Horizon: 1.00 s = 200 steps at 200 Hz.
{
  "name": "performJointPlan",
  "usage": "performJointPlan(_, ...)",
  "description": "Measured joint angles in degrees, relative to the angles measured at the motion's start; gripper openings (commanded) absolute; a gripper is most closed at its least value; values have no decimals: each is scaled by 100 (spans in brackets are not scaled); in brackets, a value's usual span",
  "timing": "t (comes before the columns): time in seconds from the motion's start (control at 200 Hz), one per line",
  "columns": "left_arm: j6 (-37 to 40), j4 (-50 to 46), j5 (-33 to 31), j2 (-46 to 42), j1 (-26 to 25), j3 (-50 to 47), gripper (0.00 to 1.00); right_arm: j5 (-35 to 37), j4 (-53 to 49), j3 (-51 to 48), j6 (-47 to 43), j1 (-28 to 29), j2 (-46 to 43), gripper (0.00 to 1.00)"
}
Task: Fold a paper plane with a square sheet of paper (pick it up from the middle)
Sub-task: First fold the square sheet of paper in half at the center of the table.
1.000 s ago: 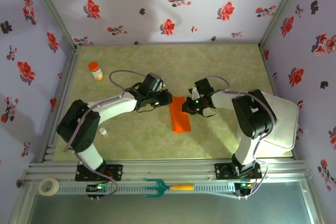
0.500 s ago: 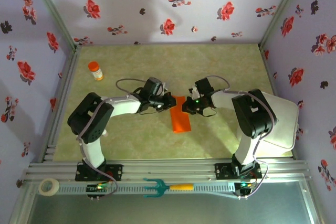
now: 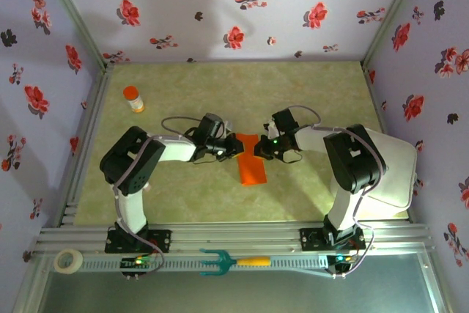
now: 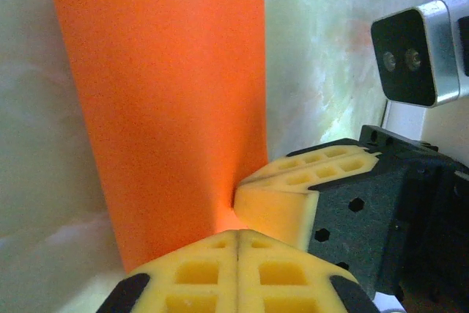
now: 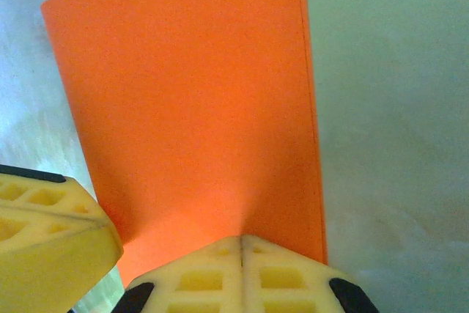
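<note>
Green mottled table (image 3: 308, 86), with the left arm (image 3: 135, 163) and right arm (image 3: 352, 155) both reaching in to meet at the middle. The square sheet of paper (image 3: 253, 166), folded to a narrow orange rectangle, is held by the two fingertip pairs. Its far end is at the fingers and the rest trails toward the near edge. The left gripper (image 4: 238, 243) has its yellow pads pressed together, pinching the sheet's edge, with the right arm's fingers (image 4: 286, 196) just beside. The right gripper (image 5: 242, 247) is also clamped tight on the paper's edge. Teal fork tool (image 3: 233, 261) well to the near side of both fingertip pairs on the rail. Orange-capped bottle (image 3: 133, 98) well apart, out past the left fingers. Tape roll (image 3: 69, 260) at the rail's left end.
</note>
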Motion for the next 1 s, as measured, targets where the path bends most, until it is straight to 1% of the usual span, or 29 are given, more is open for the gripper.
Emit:
performJointPlan(0.27, 52, -33, 9, 269, 11, -74, 0, 2, 2, 0, 2, -4, 0, 3)
performJointPlan(0.565, 199, -11, 44, 262, 50, -98, 0, -2, 4, 0, 2, -4, 2, 3)
performJointPlan(0.815, 463, -927, -87, 210, 179, 356, 0, -2, 4, 0, 2, -4, 2, 3)
performJointPlan(1.0, 575, -1091, -94, 345, 262, 758, 0, -2, 4, 0, 2, -4, 2, 3)
